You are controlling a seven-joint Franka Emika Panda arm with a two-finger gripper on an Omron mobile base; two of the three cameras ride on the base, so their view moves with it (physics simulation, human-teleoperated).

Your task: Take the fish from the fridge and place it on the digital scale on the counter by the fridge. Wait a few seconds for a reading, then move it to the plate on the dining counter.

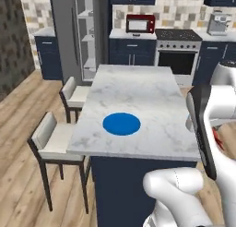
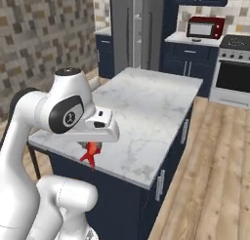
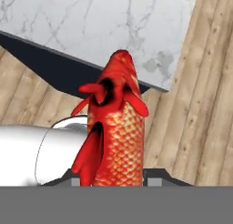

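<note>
- Gripper mostly hidden under the white hand; its fingertips showed on either side of the fish, jaws held wide apart around it.
- Fish was orange-red, scaly, finned, hanging just off the near corner of the dining counter.
- Plate was flat, round, bright blue, cut off at the top edge of the hand view.
- Counter top was white veined marble, mostly bare around the plate.
- Two stools stood along its left edge; wood floor open on its right.
</note>
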